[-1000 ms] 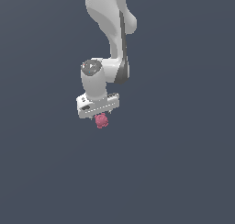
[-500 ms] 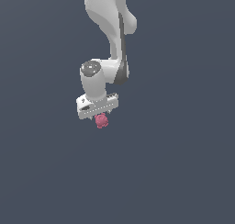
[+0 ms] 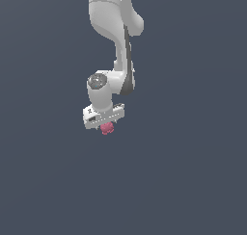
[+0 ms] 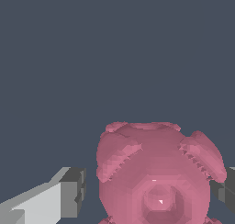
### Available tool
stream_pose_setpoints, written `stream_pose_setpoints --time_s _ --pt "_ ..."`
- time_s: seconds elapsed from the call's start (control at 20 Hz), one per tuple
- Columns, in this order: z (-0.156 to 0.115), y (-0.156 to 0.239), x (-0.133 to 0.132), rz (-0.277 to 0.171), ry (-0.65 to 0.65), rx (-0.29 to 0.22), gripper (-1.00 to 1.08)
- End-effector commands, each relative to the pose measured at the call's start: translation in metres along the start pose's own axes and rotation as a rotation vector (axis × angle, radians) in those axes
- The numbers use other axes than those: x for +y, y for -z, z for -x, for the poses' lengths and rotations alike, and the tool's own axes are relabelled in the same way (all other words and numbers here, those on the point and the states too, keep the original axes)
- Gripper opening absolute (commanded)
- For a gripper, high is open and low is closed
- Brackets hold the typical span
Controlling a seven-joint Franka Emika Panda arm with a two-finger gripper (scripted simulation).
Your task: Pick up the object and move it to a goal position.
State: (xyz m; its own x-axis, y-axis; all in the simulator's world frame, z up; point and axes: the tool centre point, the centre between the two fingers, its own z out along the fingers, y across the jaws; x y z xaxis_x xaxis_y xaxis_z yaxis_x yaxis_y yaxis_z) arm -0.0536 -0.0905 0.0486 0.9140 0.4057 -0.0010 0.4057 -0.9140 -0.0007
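Object: a pink-red knobbly blob (image 3: 107,128) is seen just under the white end effector (image 3: 106,127), against a plain dark grey-blue backdrop; nothing is seen beneath it, and whether it rests on any surface cannot be told.

Object, wrist view: the blob (image 4: 158,175) nearly fills the space between the two fingers; rounded lobes are shown on its sides and a shallow dimple near its centre.

End effector: it is open around the object. In the wrist view one grey finger pad (image 4: 73,192) is seen just beside one flank of the blob, with a clear gap between them, and the other pad (image 4: 226,187) is met by the opposite lobe. In the exterior view the small fingertips are seen below the hand, one on each side of the blob.

Hand: the flat white bar of the hand is tilted, its end toward the exterior view's left being lower.

Arm (image 3: 113,41): it is hung down from the top of the exterior view, with the wrist bent toward the exterior view's left and the end effector pointed downward.
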Motion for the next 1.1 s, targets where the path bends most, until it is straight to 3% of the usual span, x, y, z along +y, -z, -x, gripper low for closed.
stream_pose_setpoints --time_s 0.0,0.15,0.2,1.05 --pt "0.0 -0.007 0.0 0.001 0.0 0.001 1.0" --pt "-0.001 -0.009 0.001 0.001 0.0 0.001 1.0" --pt "-0.001 -0.009 0.001 0.001 0.0 0.001 -1.0" --pt "-0.002 0.004 -0.004 0.002 0.0 0.002 -1.0"
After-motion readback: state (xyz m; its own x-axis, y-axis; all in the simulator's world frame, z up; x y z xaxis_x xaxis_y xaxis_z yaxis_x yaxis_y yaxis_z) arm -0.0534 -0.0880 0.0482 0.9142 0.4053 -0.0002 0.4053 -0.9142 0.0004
